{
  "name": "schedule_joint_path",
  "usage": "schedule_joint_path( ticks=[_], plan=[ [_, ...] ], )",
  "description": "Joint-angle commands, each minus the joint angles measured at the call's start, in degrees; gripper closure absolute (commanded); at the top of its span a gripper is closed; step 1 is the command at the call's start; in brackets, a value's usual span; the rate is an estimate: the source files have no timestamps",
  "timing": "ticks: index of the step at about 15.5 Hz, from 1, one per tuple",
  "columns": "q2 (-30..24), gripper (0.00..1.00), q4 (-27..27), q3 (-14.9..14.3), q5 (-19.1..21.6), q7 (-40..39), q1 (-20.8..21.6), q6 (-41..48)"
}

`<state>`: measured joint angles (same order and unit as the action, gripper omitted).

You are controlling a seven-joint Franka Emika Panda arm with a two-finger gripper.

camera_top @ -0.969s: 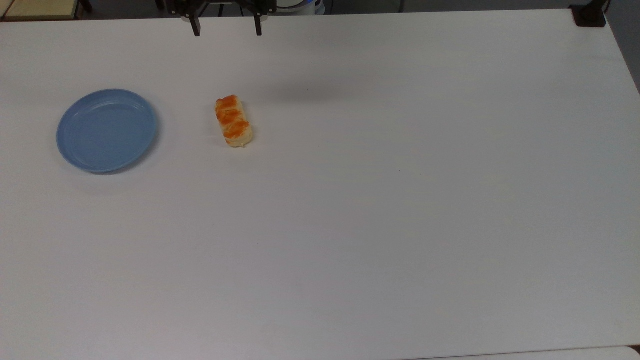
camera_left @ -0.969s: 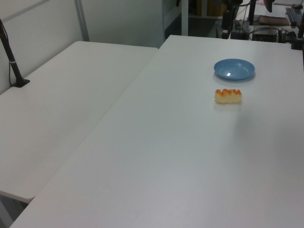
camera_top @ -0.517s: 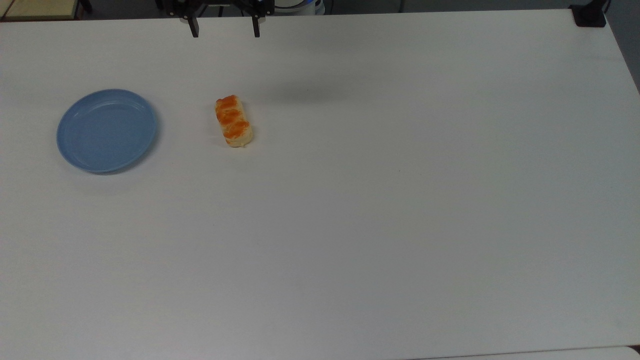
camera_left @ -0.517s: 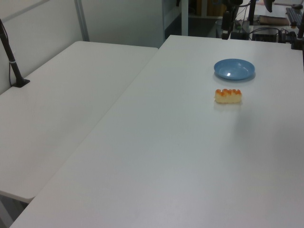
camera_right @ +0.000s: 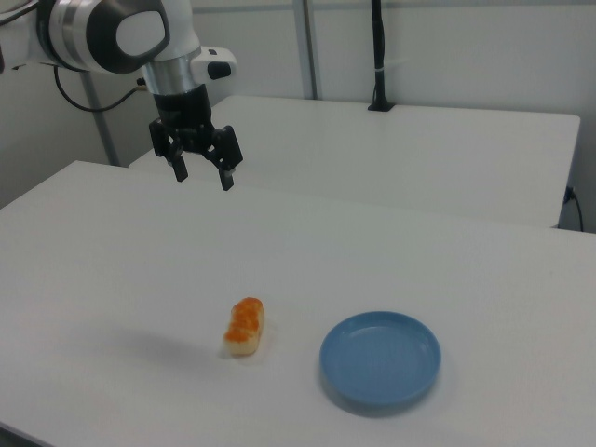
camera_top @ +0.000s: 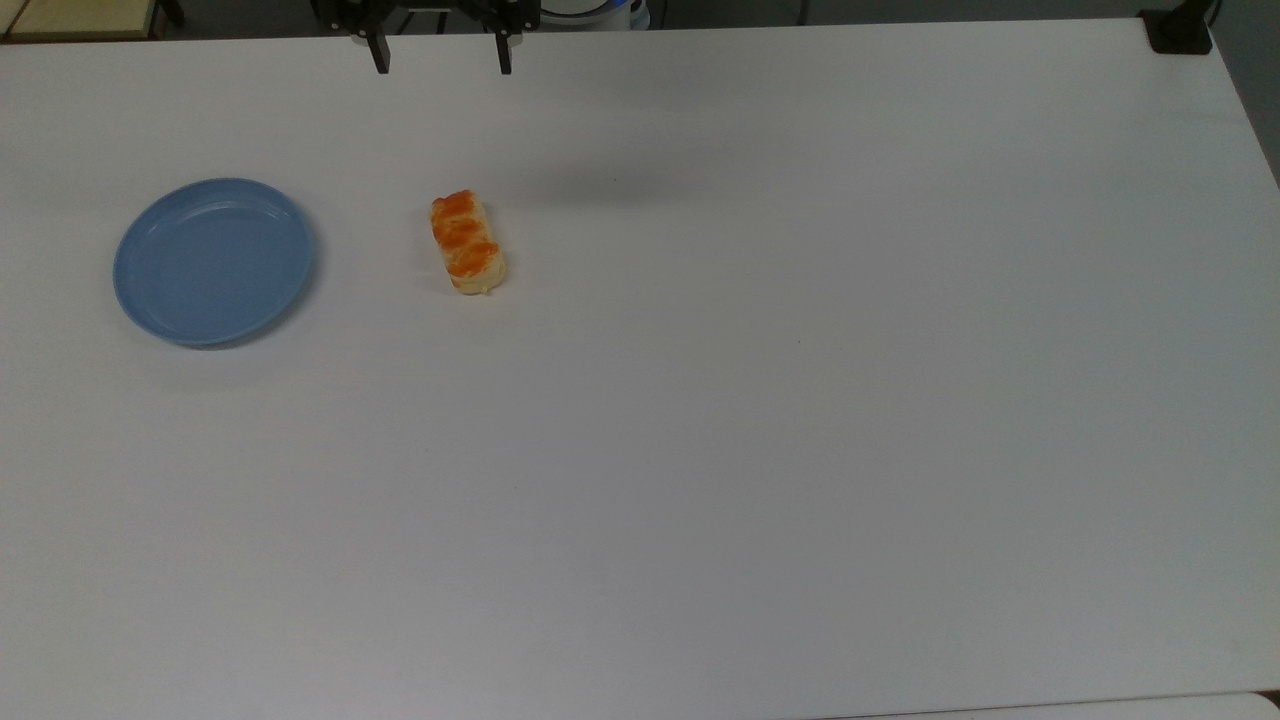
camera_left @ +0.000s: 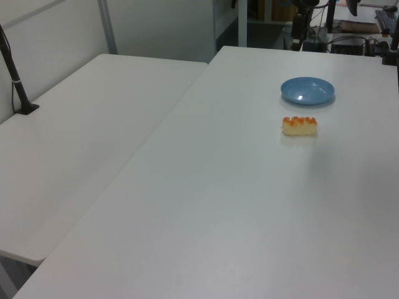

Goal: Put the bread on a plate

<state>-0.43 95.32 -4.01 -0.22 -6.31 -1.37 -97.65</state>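
- My pincer (camera_right: 202, 176) hangs high over the table (camera_top: 760, 400), fingers spread, gripping nothing.
- Bread (camera_top: 466, 243) lies flat on the table below it.
- Plate (camera_top: 214, 261) sits near the bread, not touching it, at the top view's left.

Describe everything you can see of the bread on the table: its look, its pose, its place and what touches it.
The bread is a small oblong roll, pale yellow with orange-brown glazed stripes across its top. It lies flat and whole on the white table, touching nothing else. The blue plate sits apart from it, on the top view's left. The gripper hangs above the table, well clear of it, jaws open and empty.
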Motion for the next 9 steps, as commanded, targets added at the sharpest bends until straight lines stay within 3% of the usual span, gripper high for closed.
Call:
schedule_joint_path(
  ticks=[1, 5, 9],
  plan=[
    [-0.6, 0.0, 0.5, -0.4, -0.4, -0.5, 0.6, 1.5],
    [-0.4, 0.0, 2.1, -0.3, -0.4, -0.7, 0.8, 2.4],
    [0.1, 0.0, 7.0, -0.9, -1.1, -6.6, 0.6, 1.5]
  ],
)
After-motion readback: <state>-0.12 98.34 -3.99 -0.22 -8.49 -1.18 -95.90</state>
